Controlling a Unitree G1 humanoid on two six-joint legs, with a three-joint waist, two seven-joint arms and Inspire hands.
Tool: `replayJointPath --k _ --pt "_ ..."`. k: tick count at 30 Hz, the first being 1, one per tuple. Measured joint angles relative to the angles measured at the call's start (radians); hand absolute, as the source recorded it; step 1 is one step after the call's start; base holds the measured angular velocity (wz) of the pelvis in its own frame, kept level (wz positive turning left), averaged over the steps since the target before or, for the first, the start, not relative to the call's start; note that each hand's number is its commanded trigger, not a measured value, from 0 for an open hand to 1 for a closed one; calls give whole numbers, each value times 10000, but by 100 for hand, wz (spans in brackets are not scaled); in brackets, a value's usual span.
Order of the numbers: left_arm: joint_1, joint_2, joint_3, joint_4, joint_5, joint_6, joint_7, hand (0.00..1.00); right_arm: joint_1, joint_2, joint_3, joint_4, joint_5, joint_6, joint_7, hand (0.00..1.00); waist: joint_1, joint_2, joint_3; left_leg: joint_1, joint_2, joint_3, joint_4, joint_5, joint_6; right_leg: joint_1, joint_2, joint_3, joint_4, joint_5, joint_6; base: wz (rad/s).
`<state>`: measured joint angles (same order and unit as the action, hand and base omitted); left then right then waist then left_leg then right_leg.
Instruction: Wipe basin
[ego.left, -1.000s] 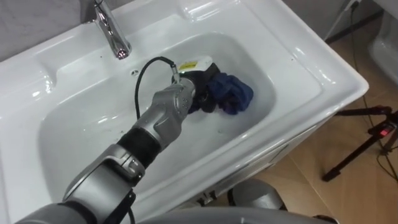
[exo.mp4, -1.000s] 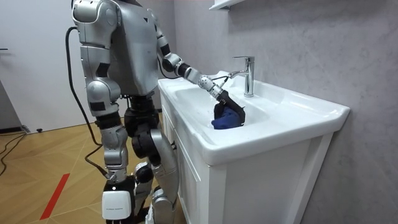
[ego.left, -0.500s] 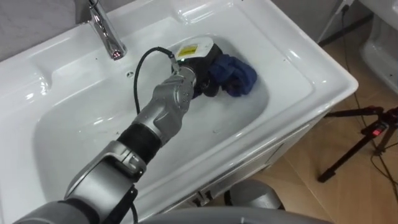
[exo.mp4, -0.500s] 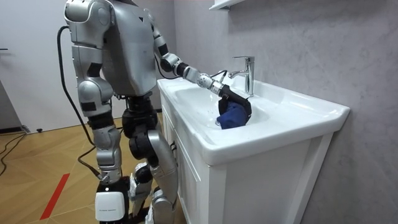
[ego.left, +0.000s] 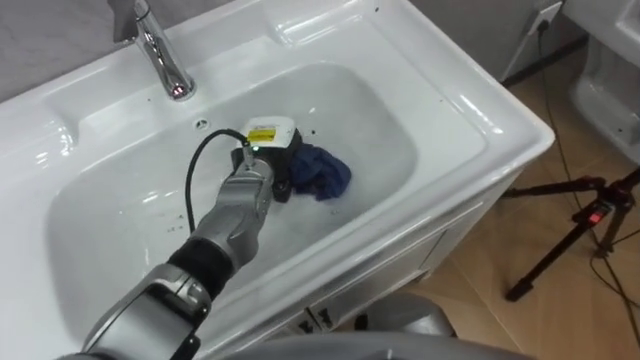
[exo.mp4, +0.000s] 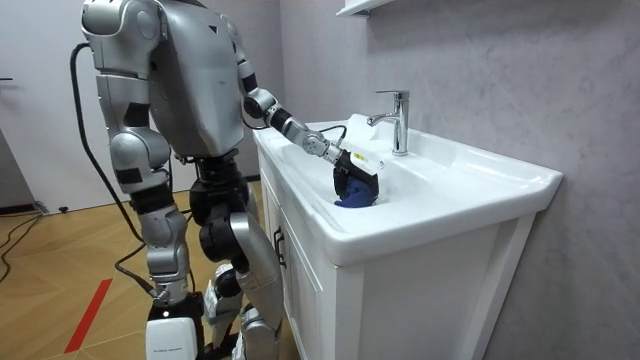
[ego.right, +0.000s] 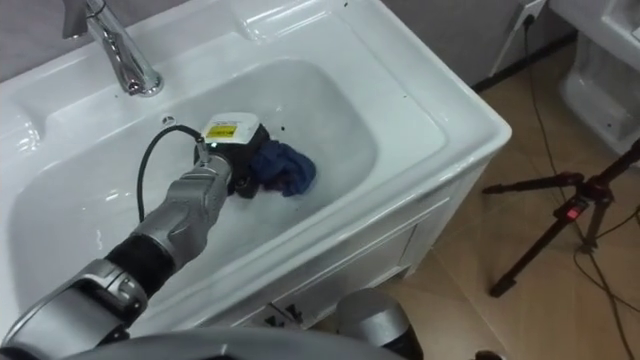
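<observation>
- The left hand (ego.left: 268, 166) reaches down into the white basin (ego.left: 480, 112), its dark fingers (ego.left: 284, 180) clenched on a crumpled blue cloth (ego.left: 322, 172)
- The cloth lies on the basin's bottom, in the right half of the bowl, to the right of the chrome faucet (ego.left: 160, 55) at the back edge
- In the room view the robot stands at the front edge of the vanity, leaning its arm over the rim
- A black tripod (ego.left: 570, 230) stands on the wooden floor beyond the basin's right edge
</observation>
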<state>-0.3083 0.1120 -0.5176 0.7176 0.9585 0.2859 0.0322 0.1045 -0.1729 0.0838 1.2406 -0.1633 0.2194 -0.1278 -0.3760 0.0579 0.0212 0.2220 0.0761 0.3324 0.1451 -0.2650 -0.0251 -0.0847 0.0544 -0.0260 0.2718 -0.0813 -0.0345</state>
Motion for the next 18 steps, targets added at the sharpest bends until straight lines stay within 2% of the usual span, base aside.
replayJointPath --k 2,4,9,12,15,18 --pt "21 31 67 275 -4 -16 63 100 85 -13 -125 -26 -42 4 7 0 23 47 -58 24 1 3 -44 0 0 42 9 15 12 55 -10 -2" --pt "69 263 68 493 -2 -22 50 100 215 -15 -280 -156 -38 3 16 0 37 68 -71 191 2 95 -89 0 -3 116 62 132 50 56 -15 -13" --pt "348 453 766 700 189 -17 117 100 479 -49 -586 -454 -45 10 13 0 61 76 -67 296 8 283 -118 -22 -33 119 167 376 54 113 -30 -16" --pt "437 575 869 694 323 -27 78 100 637 -56 -678 -565 -74 19 10 0 149 66 -61 324 22 395 -118 -27 -41 116 197 430 73 125 -44 -7" --pt "491 588 1098 661 770 -28 -57 100 785 -57 -876 -822 -97 55 -7 0 241 51 -57 321 27 397 -121 -34 -50 117 208 427 46 126 -45 -1" --pt "527 600 1247 655 767 -1 -144 100 723 -48 -1000 -879 -437 137 -32 0 266 57 -63 328 38 390 -119 -37 -55 136 212 407 28 129 -47 0"
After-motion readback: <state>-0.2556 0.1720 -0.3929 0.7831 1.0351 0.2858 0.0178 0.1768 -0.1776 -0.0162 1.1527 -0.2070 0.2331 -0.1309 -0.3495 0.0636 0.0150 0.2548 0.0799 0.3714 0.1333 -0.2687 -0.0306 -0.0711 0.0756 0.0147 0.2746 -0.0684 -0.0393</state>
